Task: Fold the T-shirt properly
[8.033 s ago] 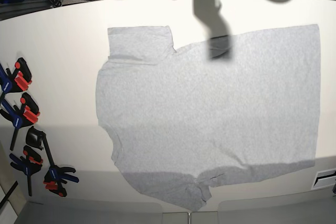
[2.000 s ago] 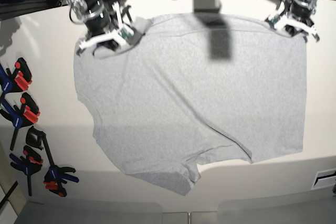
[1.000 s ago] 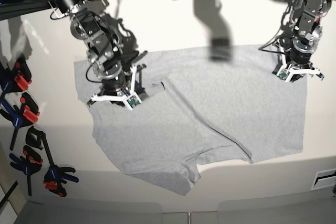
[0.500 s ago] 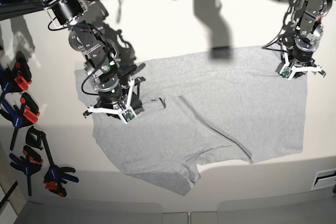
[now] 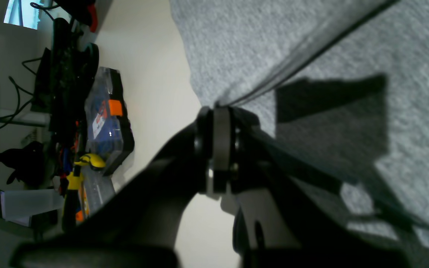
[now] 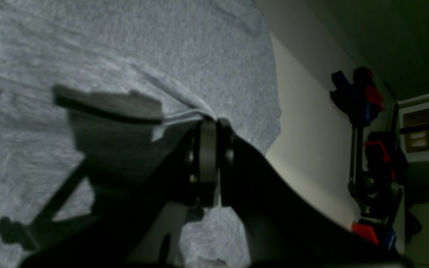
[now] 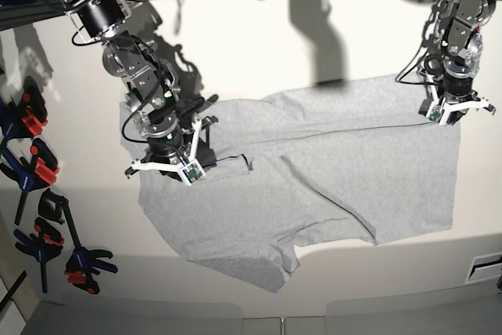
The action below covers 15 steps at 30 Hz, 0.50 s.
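Both grippers' jaws tight on T-shirt [image 7: 314, 170] edge.

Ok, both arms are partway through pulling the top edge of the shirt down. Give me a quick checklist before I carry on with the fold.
1. Left pincer shut on the T-shirt edge: ok, a taut fold of cloth runs out from its tip in the left wrist view.
2. Right pincer shut on the cloth: ok, the fabric bunches at its tip.
3. Both grips level: not ok, in the base view the right pincer sits higher than the left pincer, so the fold line slants.
4. Folded layer flat: not ok, creases run across the middle.
5. Clamps at the table edge clear of the shirt: ok.
6. Lower sleeve smoothed: not ok, rumpled.
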Motion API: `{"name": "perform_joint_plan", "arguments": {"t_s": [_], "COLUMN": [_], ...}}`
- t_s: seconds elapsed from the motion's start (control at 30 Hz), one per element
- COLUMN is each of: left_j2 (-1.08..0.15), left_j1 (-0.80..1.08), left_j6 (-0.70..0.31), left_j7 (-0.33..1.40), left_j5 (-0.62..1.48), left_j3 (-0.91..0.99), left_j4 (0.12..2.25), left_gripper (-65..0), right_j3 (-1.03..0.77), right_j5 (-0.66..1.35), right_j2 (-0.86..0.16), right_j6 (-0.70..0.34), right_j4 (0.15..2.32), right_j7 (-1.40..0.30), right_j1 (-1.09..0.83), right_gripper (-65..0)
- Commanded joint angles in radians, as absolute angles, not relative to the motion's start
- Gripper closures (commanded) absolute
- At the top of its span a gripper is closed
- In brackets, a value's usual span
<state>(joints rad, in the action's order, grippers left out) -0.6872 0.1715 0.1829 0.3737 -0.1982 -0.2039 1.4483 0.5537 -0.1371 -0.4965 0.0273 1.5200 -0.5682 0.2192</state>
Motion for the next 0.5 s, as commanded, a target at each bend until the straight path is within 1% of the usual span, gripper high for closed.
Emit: {"name": "perform_joint_plan", "arguments": {"t_s": [0.0, 0.03, 0.1, 0.13, 0.17, 0.2, 0.47], "left_j2": [-0.706, -0.706, -0.706, -0.706, -0.706, -0.706, -0.706], "left_j1": [0.160, 0.160, 0.160, 0.160, 0.160, 0.160, 0.160], "left_j6": [0.210, 0.210, 0.210, 0.210, 0.210, 0.210, 0.210], "left_j7": [0.365, 0.365, 0.365, 0.365, 0.365, 0.365, 0.371], "left_j5": [-0.207, -0.207, -0.207, -0.207, -0.207, -0.207, -0.208], "left_j3": [-0.197, -0.197, -0.197, -0.197, -0.197, -0.197, -0.197], "left_j4": [1.460, 1.460, 1.460, 1.460, 1.460, 1.460, 1.460], "left_gripper": [0.0, 0.0, 0.0, 0.0, 0.0, 0.0, 0.0], "right_j3": [0.543, 0.543, 0.543, 0.543, 0.543, 0.543, 0.543], "right_j5": [-0.153, -0.153, -0.153, -0.153, -0.153, -0.153, -0.153], "right_j2": [-0.506, -0.506, -0.505, -0.501, -0.496, -0.488, -0.384], "right_j6": [0.046, 0.046, 0.046, 0.046, 0.046, 0.046, 0.046], "right_j4": [1.535, 1.535, 1.535, 1.535, 1.535, 1.535, 1.535], "right_j7": [-0.542, -0.532, -0.508, -0.501, -0.496, -0.493, -0.494], "right_j1": [0.244, 0.244, 0.244, 0.244, 0.244, 0.244, 0.244], "right_gripper": [0.0, -3.5, -15.5, -20.5, -24.4, -26.9, -27.6]}}
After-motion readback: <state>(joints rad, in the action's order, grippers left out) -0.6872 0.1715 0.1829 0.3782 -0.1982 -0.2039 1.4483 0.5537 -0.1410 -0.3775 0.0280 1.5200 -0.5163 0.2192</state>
